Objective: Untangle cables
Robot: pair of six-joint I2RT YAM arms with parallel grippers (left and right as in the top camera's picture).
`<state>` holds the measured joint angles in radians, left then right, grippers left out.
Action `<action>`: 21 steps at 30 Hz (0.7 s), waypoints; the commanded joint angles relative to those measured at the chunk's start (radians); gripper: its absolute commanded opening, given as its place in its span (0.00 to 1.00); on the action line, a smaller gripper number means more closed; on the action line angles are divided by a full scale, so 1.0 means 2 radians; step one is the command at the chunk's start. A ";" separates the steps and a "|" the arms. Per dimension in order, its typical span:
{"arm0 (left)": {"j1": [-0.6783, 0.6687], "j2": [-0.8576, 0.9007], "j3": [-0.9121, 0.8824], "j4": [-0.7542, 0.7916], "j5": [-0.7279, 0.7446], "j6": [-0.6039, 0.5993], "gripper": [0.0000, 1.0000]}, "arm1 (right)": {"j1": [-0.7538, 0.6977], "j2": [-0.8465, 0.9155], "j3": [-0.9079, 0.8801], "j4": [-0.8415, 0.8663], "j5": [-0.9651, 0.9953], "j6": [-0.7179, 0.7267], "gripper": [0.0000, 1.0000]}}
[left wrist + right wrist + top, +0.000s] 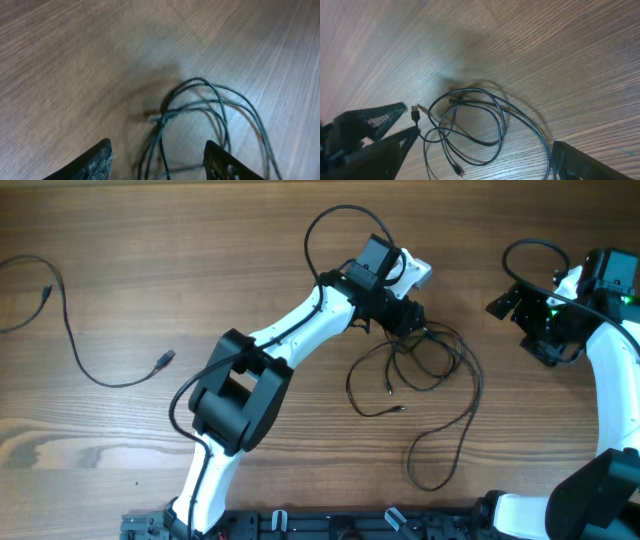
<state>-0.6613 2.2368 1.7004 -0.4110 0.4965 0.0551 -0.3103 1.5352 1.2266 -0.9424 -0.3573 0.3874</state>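
Note:
A tangle of thin black cables (432,366) lies in loose loops right of centre, with small plug tips showing inside it. My left gripper (408,318) is low over the tangle's upper left part. In the left wrist view it (157,162) is open, and several strands (200,102) run between its two fingers. My right gripper (503,304) is apart from the tangle, to its upper right. In the right wrist view it (485,141) is open and empty, and the loops (470,125) lie beyond it. A separate black cable (72,345) lies at the far left.
The wooden table (250,240) bears both arms. The left arm's white links (290,330) cross the middle from the front edge. The right arm's base (441,523) is at the front right. A dark rail (330,525) runs along the front edge.

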 commanded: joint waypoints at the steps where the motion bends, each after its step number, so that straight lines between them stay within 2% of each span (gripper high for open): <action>1: -0.008 0.032 0.001 0.014 0.004 0.023 0.58 | -0.001 0.002 0.007 0.002 0.009 -0.010 0.98; 6: -0.025 0.055 0.001 0.020 -0.039 0.023 0.58 | -0.001 0.002 0.007 0.005 0.009 -0.010 0.98; 9: -0.037 0.064 0.001 0.024 -0.049 0.023 0.50 | -0.001 0.002 0.007 0.006 0.009 -0.010 0.98; 10: -0.039 0.064 0.001 0.027 -0.053 0.023 0.37 | -0.001 0.002 0.007 0.006 0.009 -0.010 0.98; 11: -0.040 0.063 0.001 0.030 -0.069 0.019 0.04 | -0.001 0.002 0.007 0.005 0.009 -0.010 0.98; 15: -0.034 0.028 0.004 0.020 -0.150 -0.044 0.04 | -0.001 0.002 0.007 0.005 0.010 -0.011 0.98; 18: -0.034 -0.052 0.017 -0.006 -0.211 -0.073 0.04 | -0.001 0.002 0.007 0.008 0.010 -0.011 0.98; 21: -0.034 -0.149 0.024 -0.028 -0.217 -0.075 0.04 | -0.001 0.002 0.007 0.007 0.010 -0.014 0.98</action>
<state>-0.7330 2.2131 1.7008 -0.4507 0.1501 -0.0456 -0.3103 1.5352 1.2266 -0.9314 -0.3569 0.3870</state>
